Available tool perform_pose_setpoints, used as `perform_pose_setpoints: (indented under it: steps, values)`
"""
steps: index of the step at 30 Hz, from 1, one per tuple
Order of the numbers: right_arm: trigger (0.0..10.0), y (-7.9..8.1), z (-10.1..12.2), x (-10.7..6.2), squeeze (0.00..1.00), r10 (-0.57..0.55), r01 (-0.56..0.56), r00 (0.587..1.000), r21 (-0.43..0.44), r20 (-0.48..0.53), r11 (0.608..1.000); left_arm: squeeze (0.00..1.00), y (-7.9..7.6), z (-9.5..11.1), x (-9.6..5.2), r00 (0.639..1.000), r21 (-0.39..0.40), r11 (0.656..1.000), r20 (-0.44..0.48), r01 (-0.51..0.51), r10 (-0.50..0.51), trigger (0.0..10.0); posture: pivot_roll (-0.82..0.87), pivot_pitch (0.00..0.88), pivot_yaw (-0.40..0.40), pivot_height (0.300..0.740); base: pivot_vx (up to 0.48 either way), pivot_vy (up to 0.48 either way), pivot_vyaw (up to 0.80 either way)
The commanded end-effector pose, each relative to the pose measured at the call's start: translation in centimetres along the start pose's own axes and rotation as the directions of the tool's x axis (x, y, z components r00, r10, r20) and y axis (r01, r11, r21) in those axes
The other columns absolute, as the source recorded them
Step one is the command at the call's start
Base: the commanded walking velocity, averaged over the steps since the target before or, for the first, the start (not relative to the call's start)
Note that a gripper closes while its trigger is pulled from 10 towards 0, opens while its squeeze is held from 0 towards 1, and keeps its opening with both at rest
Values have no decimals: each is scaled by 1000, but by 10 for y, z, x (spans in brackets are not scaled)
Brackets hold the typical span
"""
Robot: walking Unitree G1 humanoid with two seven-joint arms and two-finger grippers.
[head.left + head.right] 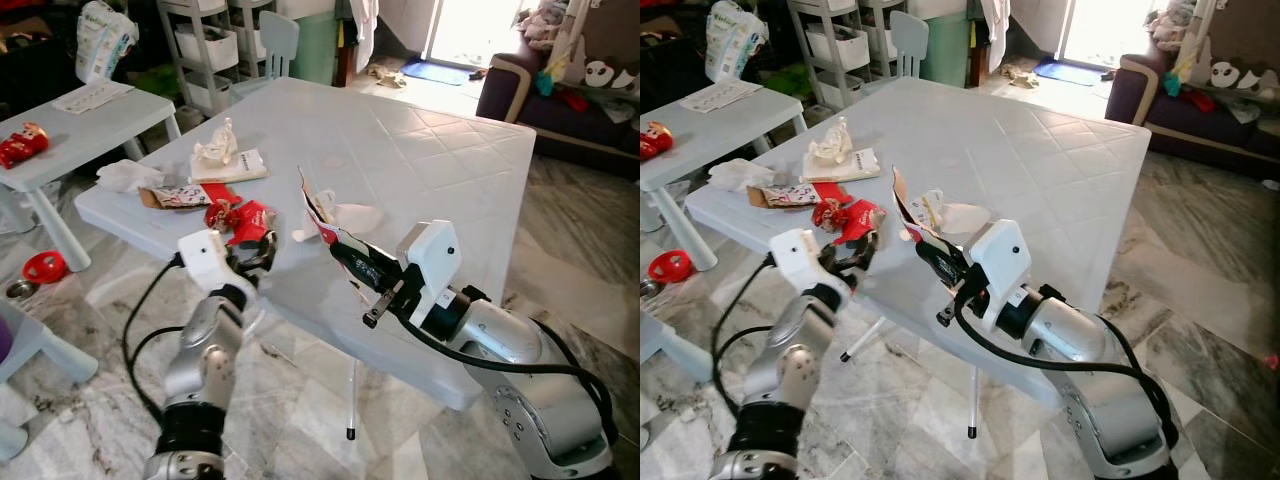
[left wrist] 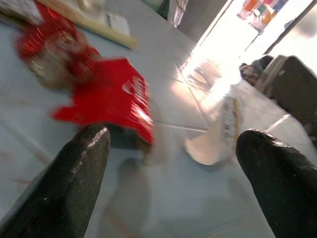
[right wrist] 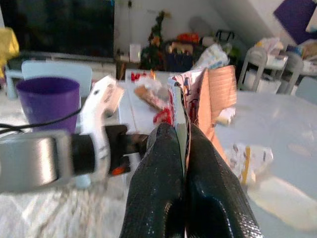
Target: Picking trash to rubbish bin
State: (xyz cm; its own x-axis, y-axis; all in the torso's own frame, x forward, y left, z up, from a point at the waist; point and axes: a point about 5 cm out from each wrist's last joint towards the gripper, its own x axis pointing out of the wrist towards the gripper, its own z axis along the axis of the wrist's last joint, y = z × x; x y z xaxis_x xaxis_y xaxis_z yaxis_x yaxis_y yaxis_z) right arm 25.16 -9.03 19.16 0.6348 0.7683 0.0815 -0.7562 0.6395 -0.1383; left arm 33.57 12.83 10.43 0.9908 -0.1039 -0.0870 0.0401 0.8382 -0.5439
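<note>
My right gripper [image 1: 350,262] is shut on a torn paper carton piece [image 1: 318,208], held above the front edge of the white table [image 1: 420,150]; the same carton piece [image 3: 198,94] stands pinched between the black fingers [image 3: 158,163]. My left gripper [image 1: 256,252] is open at the table's front left edge, its fingers [image 2: 74,168] just short of a red wrapper [image 2: 111,99]. The red wrapper [image 1: 245,220] lies just beyond it with a crumpled red foil [image 1: 218,212]. A white tissue [image 1: 350,215] lies behind the held carton.
More litter lies at the table's left end: a flat packet [image 1: 180,195], a white box [image 1: 230,168], crumpled paper [image 1: 215,148] and a tissue [image 1: 125,175]. A low white table [image 1: 80,120] stands left, a sofa [image 1: 560,90] far right, a purple bin [image 3: 49,99] on a light blue stool.
</note>
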Motion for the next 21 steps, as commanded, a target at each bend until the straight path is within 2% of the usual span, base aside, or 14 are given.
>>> perform_pose_setpoints:
  steps: [1, 4, 9, 17, 21]
  values:
    - [0, 2, 4, -4, 0, -1, 1, 1000, -23, -7, 1000, 0, 2, 3, 6, 999, -70, 997, 25, -22, 24, 10000, -121, 23, -16, 740, 0, 0, 0]
    - [0, 2, 5, -9, 0, -10, 10, 1000, -28, -24, 1000, 0, -6, 4, 15, 999, -151, 988, 31, -21, 26, 10000, -151, 28, -18, 740, 0, 0, 0]
    - [0, 2, 6, -15, 0, -17, 15, 999, -30, -49, 999, 0, -12, 3, 22, 999, -204, 979, 37, -31, 39, 10000, -160, 30, -19, 740, 0, 0, 0]
    - [0, 1, 9, -13, 0, -14, 12, 999, -41, -53, 999, 0, 11, 1, 26, 987, -291, 945, 10, -151, 161, 10000, -174, 33, -29, 740, 0, 0, 0]
    - [0, -1, 9, -15, 0, -16, 13, 998, -45, -66, 999, 0, 14, 2, 27, 983, -309, 936, 17, -166, 180, 10000, -174, 37, -36, 740, 0, 0, 0]
